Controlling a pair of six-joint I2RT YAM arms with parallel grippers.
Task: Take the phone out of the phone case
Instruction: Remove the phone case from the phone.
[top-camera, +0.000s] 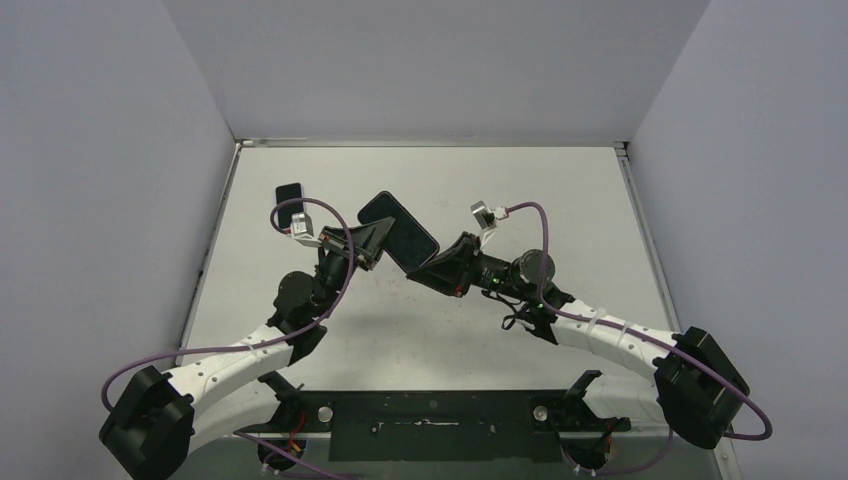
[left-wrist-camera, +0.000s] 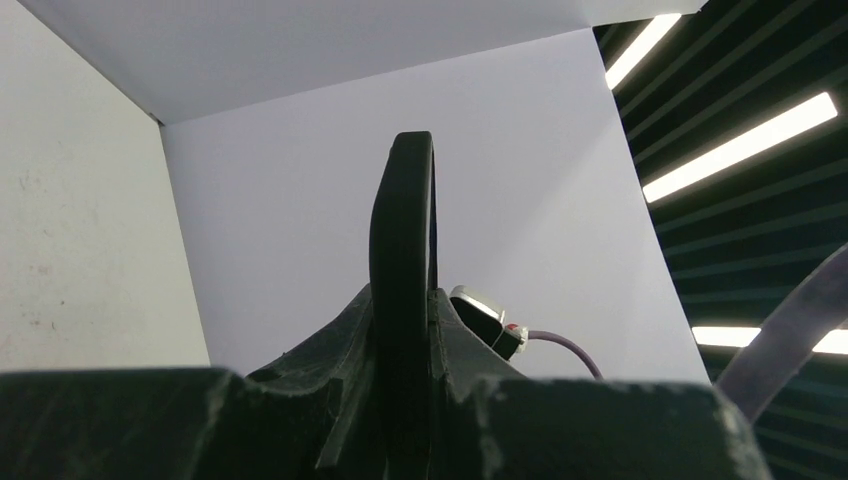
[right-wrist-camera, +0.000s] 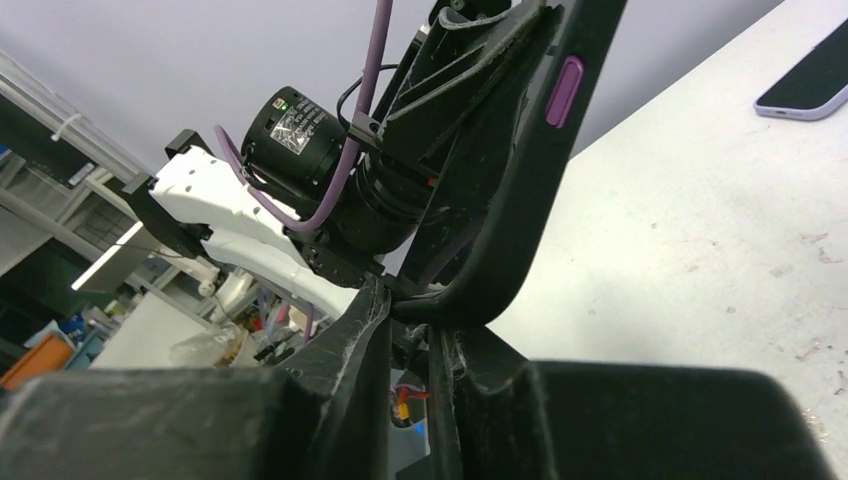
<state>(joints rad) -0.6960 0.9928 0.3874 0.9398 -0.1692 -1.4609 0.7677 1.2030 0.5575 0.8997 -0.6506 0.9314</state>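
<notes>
A black phone case (top-camera: 400, 232) with a purple side button (right-wrist-camera: 565, 92) is held above the table between both arms. My left gripper (top-camera: 375, 248) is shut on its left edge; the case shows edge-on (left-wrist-camera: 402, 220) between my left fingers (left-wrist-camera: 405, 300). My right gripper (top-camera: 428, 270) is shut on the case's near corner (right-wrist-camera: 470, 300), pinched at the fingertips (right-wrist-camera: 412, 300). A phone (top-camera: 289, 203) with a dark screen and a pale lilac rim lies flat on the table at the far left, apart from the case. It also shows in the right wrist view (right-wrist-camera: 812, 85).
White walls enclose the table (top-camera: 560, 190) at the back and both sides. The left wrist camera (top-camera: 302, 226) and its purple cable hang over part of the phone. The right wrist camera (left-wrist-camera: 487, 318) shows past the case. The left arm (right-wrist-camera: 300, 130) sits to the left of the case.
</notes>
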